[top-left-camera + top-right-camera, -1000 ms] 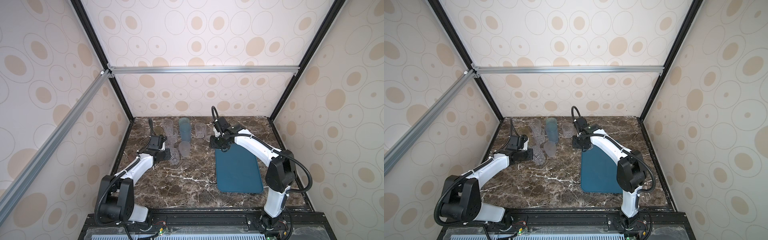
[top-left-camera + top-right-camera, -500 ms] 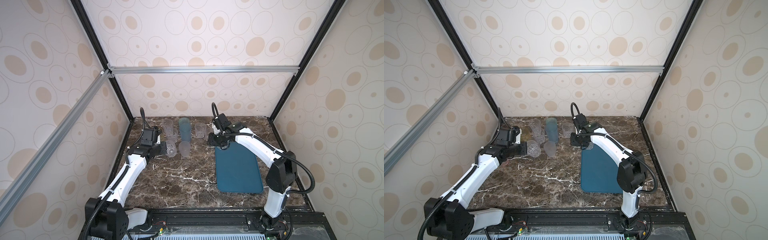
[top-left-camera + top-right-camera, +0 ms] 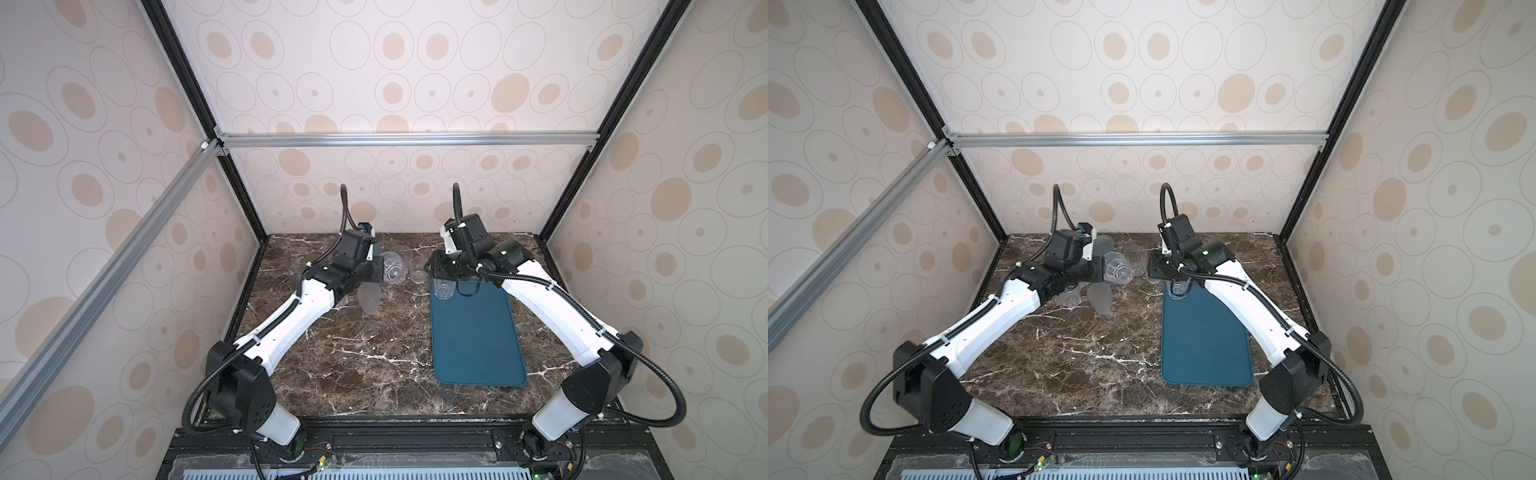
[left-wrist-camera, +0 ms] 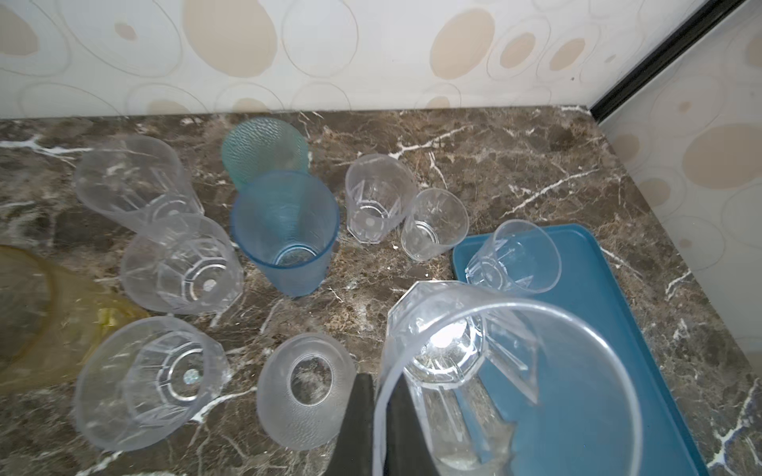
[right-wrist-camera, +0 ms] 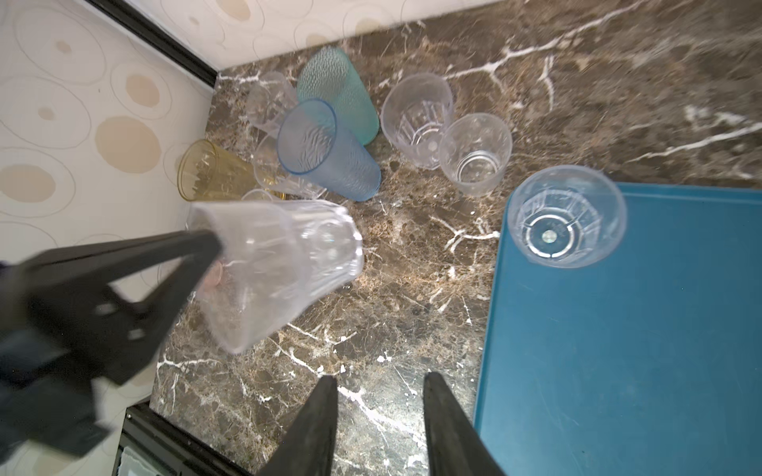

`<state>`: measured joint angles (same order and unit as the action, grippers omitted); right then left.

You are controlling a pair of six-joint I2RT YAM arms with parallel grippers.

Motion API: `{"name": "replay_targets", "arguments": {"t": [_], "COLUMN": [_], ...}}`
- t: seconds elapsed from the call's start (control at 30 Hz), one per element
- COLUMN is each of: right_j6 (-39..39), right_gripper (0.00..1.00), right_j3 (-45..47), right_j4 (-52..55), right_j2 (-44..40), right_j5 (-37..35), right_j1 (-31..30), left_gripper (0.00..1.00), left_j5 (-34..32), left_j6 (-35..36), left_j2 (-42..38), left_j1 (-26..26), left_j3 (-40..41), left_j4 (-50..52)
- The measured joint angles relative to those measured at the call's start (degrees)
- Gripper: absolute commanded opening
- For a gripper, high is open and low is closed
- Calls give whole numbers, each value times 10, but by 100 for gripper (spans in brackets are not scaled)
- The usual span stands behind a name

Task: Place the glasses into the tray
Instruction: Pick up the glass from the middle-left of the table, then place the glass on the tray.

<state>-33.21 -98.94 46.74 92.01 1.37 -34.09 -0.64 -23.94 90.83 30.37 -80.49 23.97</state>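
In the left wrist view an amber glass [image 4: 41, 309] is sitting blurred at the left edge of the frame, and three clear faceted glasses [image 4: 181, 263] are standing upright just right of it. At upper middle a teal glass [image 4: 264, 150] is standing behind a blue glass [image 4: 284, 230], close together; whether they are touching I cannot tell. A frosted glass [image 4: 305, 395] is sitting alone at lower middle. Right of centre a tall clear glass [image 4: 377, 198] and a small clear glass [image 4: 435, 224] are standing side by side on the table [image 4: 515, 156], crowding the ground just beside the corner of the tray [image 4: 618, 329]. The tray is lying flat at the right of the frame, and one faceted tumbler [image 4: 513, 255] is standing upright inside its corner.

My left claw [image 4: 379, 391] is clamping shut on the rim of a lifted glass [image 4: 495, 371], the wall pinched between both fingers, and the glass is hanging tilted at lower right, its mouth toward the camera. In the right wrist view my right claw [image 5: 379, 383] is hovering partly open at bottom middle, above bare table just left of the tray, gripping and touching nothing.

The table is showing dark brown marble with white veins. The tray is looking smooth and matte blue, with a rounded corner and a low rim. The blue glass is showing a rippled wall, the teal one a pebbled skin, the frosted one a grainy haze.
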Motion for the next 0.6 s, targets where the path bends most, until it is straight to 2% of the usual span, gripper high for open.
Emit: {"name": "replay_targets", "arguments": {"t": [0.13, 0.33, 0.6], "right_j6": [8, 26, 44], "right_gripper": [41, 40, 29], "right_j3": [-5, -27, -31], "right_j4": [7, 28, 42], "right_j2": [-4, 40, 88], "right_j5": [-45, -96, -136], "right_j1": [-21, -50, -54], "left_gripper": [0, 0, 0], "left_j5": [-12, -10, -5], "left_j6": [-9, -23, -37], "left_j2": [56, 74, 74], "left_j1": [32, 59, 70], "left_j3": [-20, -28, -41], "left_j4": [-1, -3, -13]}}
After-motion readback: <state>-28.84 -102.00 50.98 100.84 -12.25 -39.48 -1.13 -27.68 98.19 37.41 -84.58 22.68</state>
